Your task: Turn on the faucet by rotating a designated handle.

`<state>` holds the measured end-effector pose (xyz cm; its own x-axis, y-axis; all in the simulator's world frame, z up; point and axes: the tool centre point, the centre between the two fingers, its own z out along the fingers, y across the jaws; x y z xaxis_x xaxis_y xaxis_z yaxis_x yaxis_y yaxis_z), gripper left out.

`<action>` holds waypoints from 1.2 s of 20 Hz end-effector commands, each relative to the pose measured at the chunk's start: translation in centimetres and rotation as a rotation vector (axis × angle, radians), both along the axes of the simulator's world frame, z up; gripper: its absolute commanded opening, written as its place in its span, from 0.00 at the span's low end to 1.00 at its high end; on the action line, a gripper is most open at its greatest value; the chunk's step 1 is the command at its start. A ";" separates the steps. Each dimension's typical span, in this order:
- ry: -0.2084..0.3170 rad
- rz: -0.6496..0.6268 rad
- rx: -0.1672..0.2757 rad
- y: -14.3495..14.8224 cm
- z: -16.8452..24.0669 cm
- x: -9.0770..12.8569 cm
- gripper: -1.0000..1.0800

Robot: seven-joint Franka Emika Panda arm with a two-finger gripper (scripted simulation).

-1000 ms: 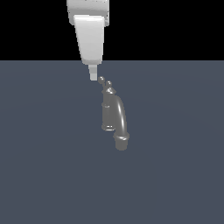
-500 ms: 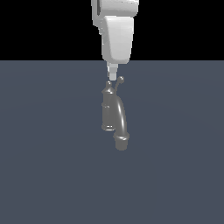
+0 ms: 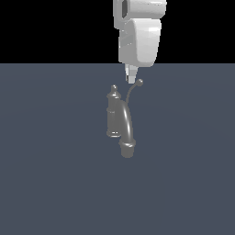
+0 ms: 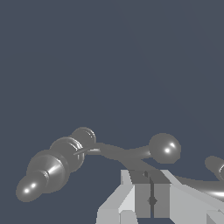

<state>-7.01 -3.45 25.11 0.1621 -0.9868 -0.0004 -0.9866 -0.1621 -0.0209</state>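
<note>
The small grey faucet [image 3: 113, 117] stands upright, with a pointed knob cap [image 3: 114, 90] and a thick arched spout [image 3: 127, 131] curving down toward the camera. Its thin curved handle [image 3: 131, 95] rises to a ball tip [image 3: 139, 82] on the exterior view's right of the cap. My gripper [image 3: 131, 78] hangs just above the faucet, fingers shut together, right beside the ball tip on its left. In the wrist view the shut gripper [image 4: 151, 197] sits just below the handle [image 4: 127, 152], with the faucet's cap [image 4: 33, 186] off to one side.
A flat slate-grey surface [image 3: 46, 183] carries the faucet. The white hand housing [image 3: 140, 41] hangs over the faucet against a black background.
My gripper has moved to the exterior view's right. The handle's ball tip has swung from beside the knob cap out to the right with it.
</note>
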 end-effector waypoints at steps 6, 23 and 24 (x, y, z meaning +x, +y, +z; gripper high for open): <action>0.003 -0.011 0.000 -1.9 -0.1 1.7 0.00; 0.014 -0.024 -0.002 -5.6 -0.6 5.4 0.00; 0.015 -0.025 -0.003 -5.9 -0.6 5.6 0.00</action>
